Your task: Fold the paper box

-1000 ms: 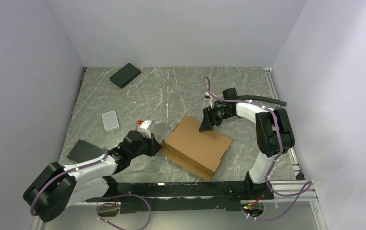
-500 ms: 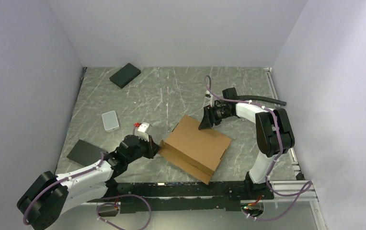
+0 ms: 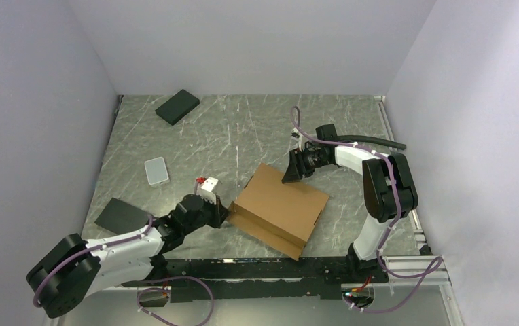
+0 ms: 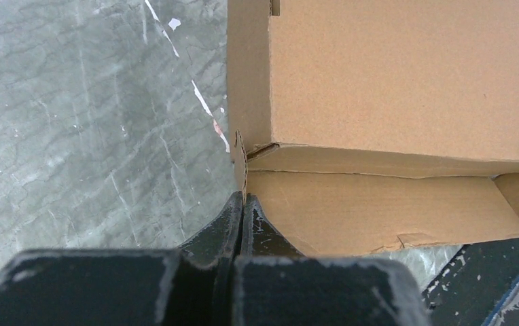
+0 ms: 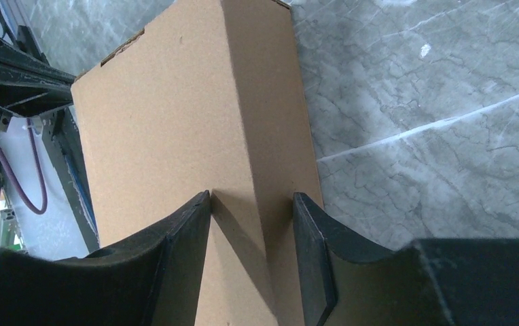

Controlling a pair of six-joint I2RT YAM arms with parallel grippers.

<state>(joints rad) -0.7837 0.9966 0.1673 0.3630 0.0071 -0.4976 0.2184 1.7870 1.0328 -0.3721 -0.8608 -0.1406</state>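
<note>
The paper box (image 3: 280,204) is brown corrugated cardboard, partly folded, lying mid-table with a raised wall along its near edge. My left gripper (image 3: 224,212) is at its left corner. In the left wrist view, the left gripper (image 4: 243,198) is shut on a thin upright flap (image 4: 240,159) of the box (image 4: 392,81). My right gripper (image 3: 291,175) is at the box's far edge. In the right wrist view, the right gripper (image 5: 251,202) is open, with its fingers on either side of the edge between the box's top panel (image 5: 175,122) and its side wall.
A black pad (image 3: 177,106) lies at the far left. Another black pad (image 3: 122,215) lies near the left arm. A small pale rectangular case (image 3: 155,170) sits left of centre. A black rail (image 3: 243,268) runs along the near edge. A black hose (image 3: 372,141) trails at the right.
My left gripper has shifted slightly toward the near edge while holding the flap, and the box's near-left corner has followed. The right gripper has barely moved.
</note>
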